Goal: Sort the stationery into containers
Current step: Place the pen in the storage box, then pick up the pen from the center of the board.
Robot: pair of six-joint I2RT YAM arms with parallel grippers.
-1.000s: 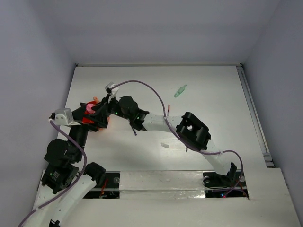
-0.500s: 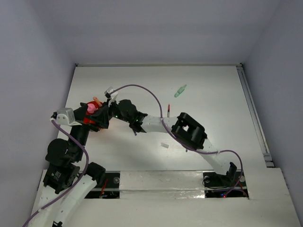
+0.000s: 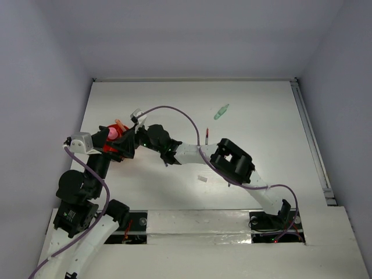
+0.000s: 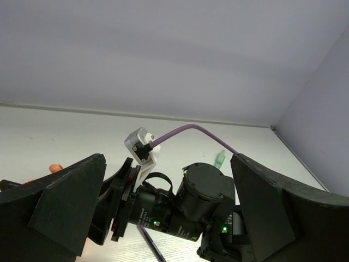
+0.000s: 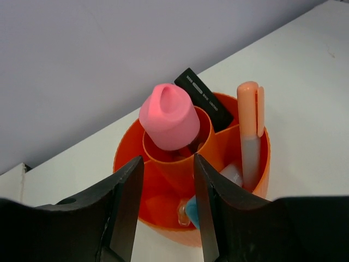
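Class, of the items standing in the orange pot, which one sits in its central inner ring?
The pink-capped tube; it alone stands inside the orange pot's inner ring, while the peach marker and the black item stand in outer sections.

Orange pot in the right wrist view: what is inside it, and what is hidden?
Pink-capped tube in the centre cup; black bar, orange marker and pale blue piece in the outer ring. The right gripper's fingers cover parts of the orange pot's near side; anything behind them is hidden.
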